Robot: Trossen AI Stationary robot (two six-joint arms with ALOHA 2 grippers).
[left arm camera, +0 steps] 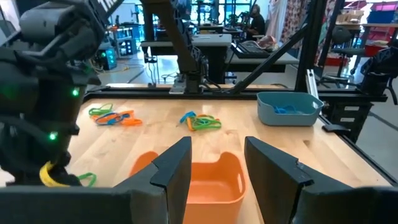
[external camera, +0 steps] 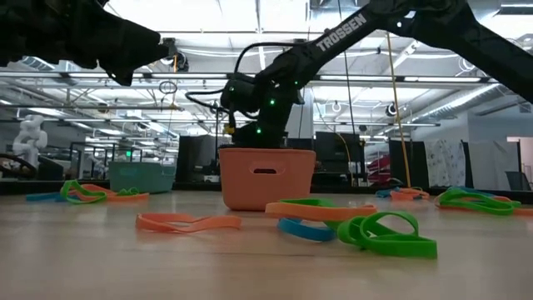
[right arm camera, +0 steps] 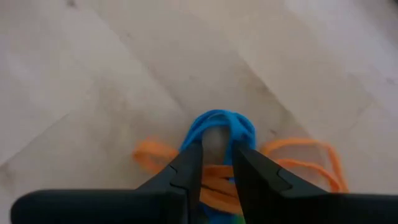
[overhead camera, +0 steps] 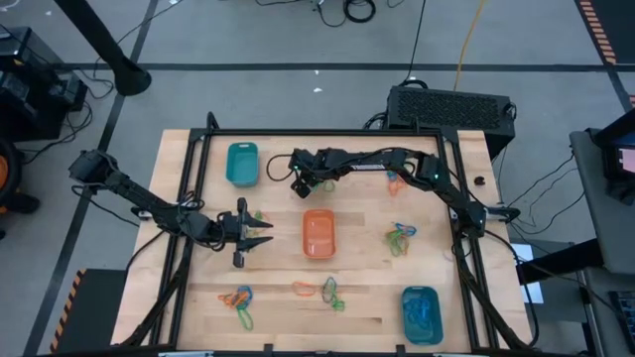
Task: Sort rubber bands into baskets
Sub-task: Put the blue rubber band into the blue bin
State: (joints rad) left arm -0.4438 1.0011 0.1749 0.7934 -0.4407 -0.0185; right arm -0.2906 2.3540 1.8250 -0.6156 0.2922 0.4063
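Sorting is at the pickup step: the right gripper is down at the far middle of the table, just right of the far teal basket, its jaws nearly together around a blue rubber band that loops out past the tips, with orange bands tangled beneath it on the wood. By my reading, the next move calls for closing on the blue band and lifting it free of the orange ones, then carrying it to the near-right teal basket, which already holds blue bands. The left gripper waits at the left of the table with jaws spread, facing the orange basket at the centre. Other loose bunches lie along the near edge and at the right.
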